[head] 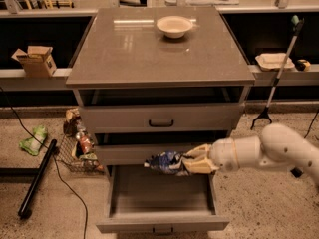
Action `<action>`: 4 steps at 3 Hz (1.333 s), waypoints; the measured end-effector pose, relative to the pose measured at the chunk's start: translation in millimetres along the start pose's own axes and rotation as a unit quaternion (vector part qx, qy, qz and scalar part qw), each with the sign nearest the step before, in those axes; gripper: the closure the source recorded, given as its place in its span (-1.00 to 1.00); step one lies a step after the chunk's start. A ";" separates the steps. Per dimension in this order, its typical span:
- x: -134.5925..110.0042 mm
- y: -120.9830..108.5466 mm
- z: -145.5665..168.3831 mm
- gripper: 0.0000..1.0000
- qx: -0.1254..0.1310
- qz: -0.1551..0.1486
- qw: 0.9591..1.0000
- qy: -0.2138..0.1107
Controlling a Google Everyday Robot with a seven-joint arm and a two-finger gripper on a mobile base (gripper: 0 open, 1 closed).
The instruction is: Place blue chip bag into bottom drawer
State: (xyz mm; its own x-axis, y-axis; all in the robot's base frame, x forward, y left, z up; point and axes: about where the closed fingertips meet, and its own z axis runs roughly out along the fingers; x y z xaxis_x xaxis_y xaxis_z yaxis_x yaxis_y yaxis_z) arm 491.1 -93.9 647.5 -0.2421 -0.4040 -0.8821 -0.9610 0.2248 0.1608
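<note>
My gripper (192,163) reaches in from the right on a white arm and is shut on the blue chip bag (165,162), a crumpled dark blue foil bag with white patches. I hold the bag in front of the middle drawer's face, above the back part of the bottom drawer (162,225). The bottom drawer is pulled out wide toward me and its grey tray shows nothing inside. The bag hangs in the air and touches no part of the drawer.
A grey cabinet (159,54) carries a white bowl (174,26) on top. A wire basket of packets (79,151), a green packet (34,141), a black pole (37,178) and a cable lie on the floor at left. A grabber tool (279,73) leans at right.
</note>
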 end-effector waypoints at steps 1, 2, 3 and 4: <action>55.7 -7.3 29.1 1.00 0.003 0.031 0.999 -0.017; 112.0 -12.8 61.8 1.00 0.003 0.070 0.997 -0.045; 127.4 -7.3 75.8 1.00 -0.008 0.086 0.995 -0.054; 127.4 -7.3 75.8 1.00 -0.008 0.086 0.995 -0.054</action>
State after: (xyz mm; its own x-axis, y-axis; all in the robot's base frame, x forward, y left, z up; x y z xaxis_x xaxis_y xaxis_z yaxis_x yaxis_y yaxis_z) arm 477.4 -79.8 500.4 -0.3891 -0.2624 -0.8831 -0.9085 0.2678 0.3207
